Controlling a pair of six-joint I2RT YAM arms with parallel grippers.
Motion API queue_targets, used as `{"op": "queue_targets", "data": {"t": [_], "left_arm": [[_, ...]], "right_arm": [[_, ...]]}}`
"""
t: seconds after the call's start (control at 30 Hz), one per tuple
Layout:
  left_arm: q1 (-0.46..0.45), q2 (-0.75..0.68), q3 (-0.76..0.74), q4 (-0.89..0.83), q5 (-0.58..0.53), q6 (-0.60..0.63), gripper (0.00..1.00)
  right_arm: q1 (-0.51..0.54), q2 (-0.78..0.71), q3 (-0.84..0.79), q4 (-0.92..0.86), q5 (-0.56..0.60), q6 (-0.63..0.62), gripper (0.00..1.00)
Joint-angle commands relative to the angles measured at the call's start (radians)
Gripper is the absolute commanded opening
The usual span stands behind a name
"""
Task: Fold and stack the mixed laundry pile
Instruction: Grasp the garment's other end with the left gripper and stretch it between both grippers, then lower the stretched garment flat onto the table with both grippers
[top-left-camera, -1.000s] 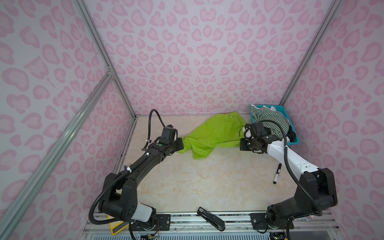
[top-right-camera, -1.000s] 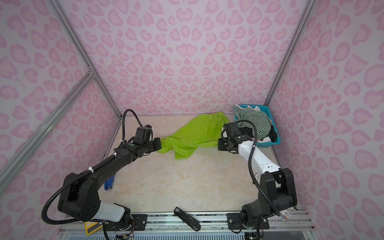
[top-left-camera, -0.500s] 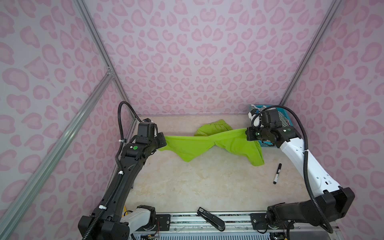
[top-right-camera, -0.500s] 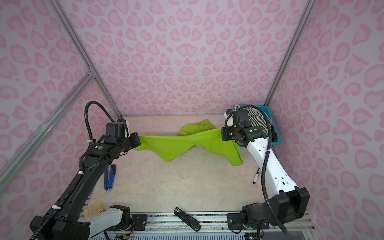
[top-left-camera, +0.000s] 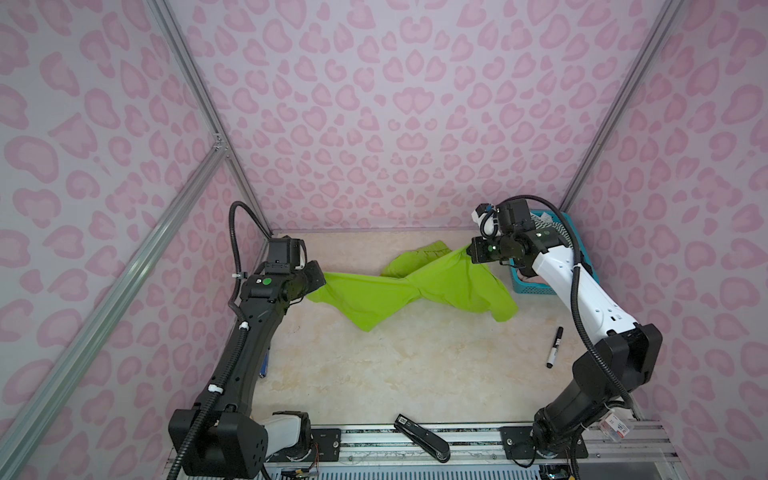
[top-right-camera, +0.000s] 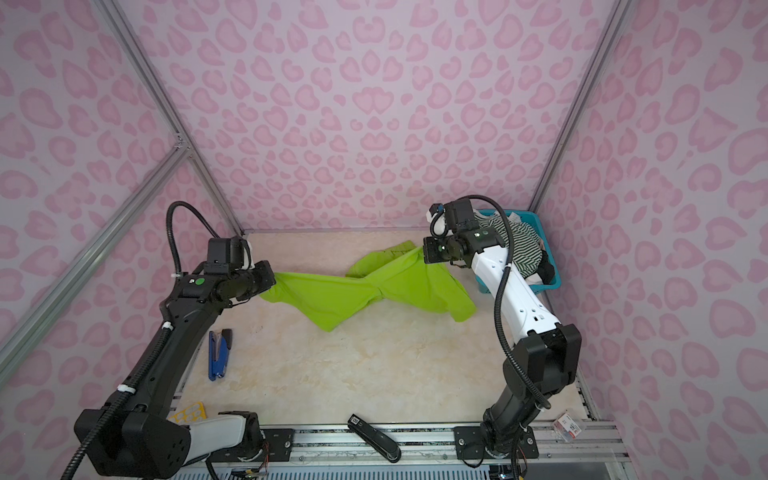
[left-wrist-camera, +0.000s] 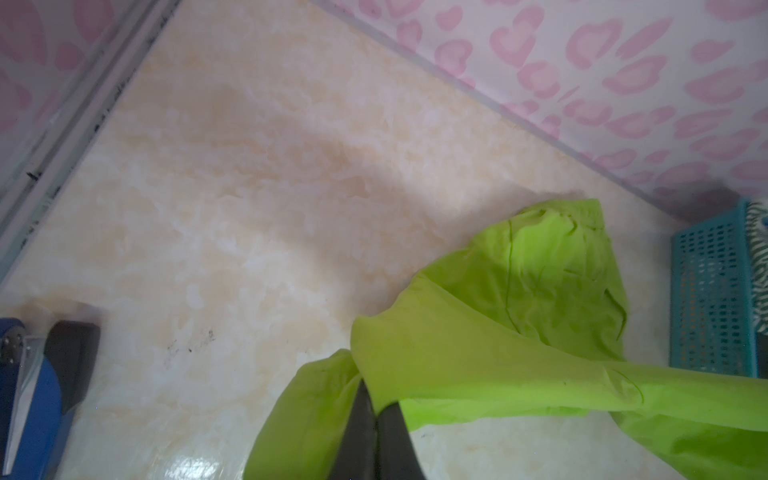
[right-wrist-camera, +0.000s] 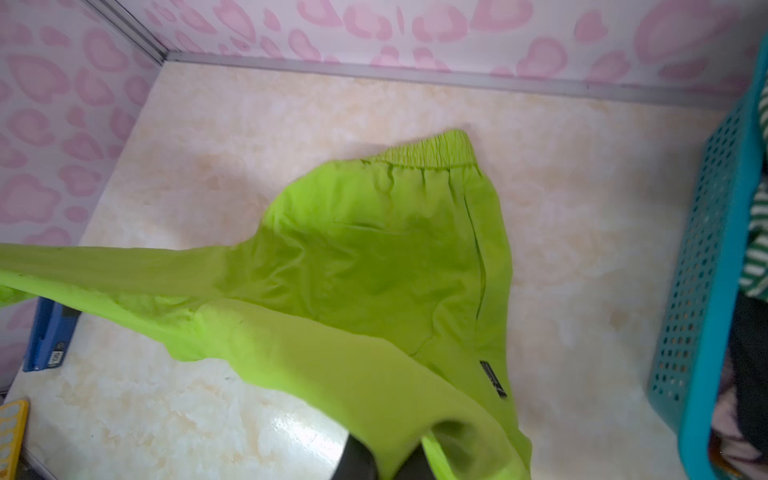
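Lime-green shorts (top-left-camera: 415, 286) (top-right-camera: 365, 291) hang twisted and stretched between my two grippers above the back of the table. My left gripper (top-left-camera: 318, 279) (left-wrist-camera: 376, 411) is shut on one leg end. My right gripper (top-left-camera: 471, 251) (right-wrist-camera: 392, 457) is shut on the other leg end. The elastic waistband (right-wrist-camera: 428, 151) droops toward the back wall, and a small black logo (right-wrist-camera: 492, 378) shows near a hem. The rest of the laundry pile sits in the teal basket (top-right-camera: 486, 286) at back right: a green-and-white striped top (top-right-camera: 519, 245), black cloth (top-right-camera: 546, 270) and some pink cloth (right-wrist-camera: 727, 436).
A black marker (top-left-camera: 555, 347) lies on the right of the table. A blue stapler (top-right-camera: 218, 353) lies by the left arm, and a black stapler (top-left-camera: 422, 436) rests on the front rail. A yellow object (top-right-camera: 189, 415) sits at front left. Pink-patterned walls close three sides.
Over the last second both arms rose and pulled apart, lifting the shorts off the table and stretching them between the grippers. Since half a second ago my right gripper has moved back and to the left.
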Motion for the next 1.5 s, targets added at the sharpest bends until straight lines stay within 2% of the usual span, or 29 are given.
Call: {"op": "queue_targets", "data": {"t": [0.0,0.13,0.27,0.43,0.53,0.63,0.73,0.9,1.1,1.23,1.37,1.47], "left_arm": [[0.038,0.049,0.184,0.013,0.023,0.035,0.03],[0.054,0.083,0.38,-0.006,0.042,0.079,0.02],[0.055,0.042,0.388,-0.004,0.084,0.095,0.02],[0.054,-0.083,0.161,-0.03,0.167,0.08,0.02],[0.054,-0.168,-0.043,-0.049,0.215,0.038,0.02],[0.054,-0.219,-0.206,-0.066,0.307,-0.007,0.02],[0.051,-0.236,-0.322,-0.073,0.348,-0.047,0.02],[0.051,-0.224,-0.398,-0.075,0.286,-0.059,0.02],[0.041,-0.198,-0.388,-0.041,0.385,-0.083,0.03],[0.009,-0.197,-0.406,-0.041,0.404,-0.098,0.03],[-0.049,-0.22,-0.471,-0.015,0.358,-0.142,0.03],[-0.105,-0.231,-0.526,0.015,0.324,-0.183,0.03]], "right_arm": [[0.02,0.037,0.16,-0.051,-0.009,-0.055,0.0],[0.052,0.005,0.256,-0.045,0.025,-0.126,0.0],[0.052,-0.097,0.144,0.007,0.035,-0.144,0.0],[0.054,-0.233,-0.184,0.061,0.044,-0.097,0.0],[0.067,-0.291,-0.43,0.076,0.052,-0.03,0.0],[0.091,-0.317,-0.645,0.09,0.091,0.039,0.0],[0.095,-0.297,-0.765,0.071,0.107,0.08,0.03],[0.109,-0.233,-0.767,0.001,0.096,0.088,0.11],[0.141,-0.202,-0.641,-0.036,0.1,0.087,0.4],[0.162,-0.172,-0.583,-0.019,0.086,0.111,0.51],[0.187,-0.098,-0.597,0.072,0.067,0.158,0.52],[0.19,0.031,-0.595,0.157,0.067,0.205,0.49]]}}
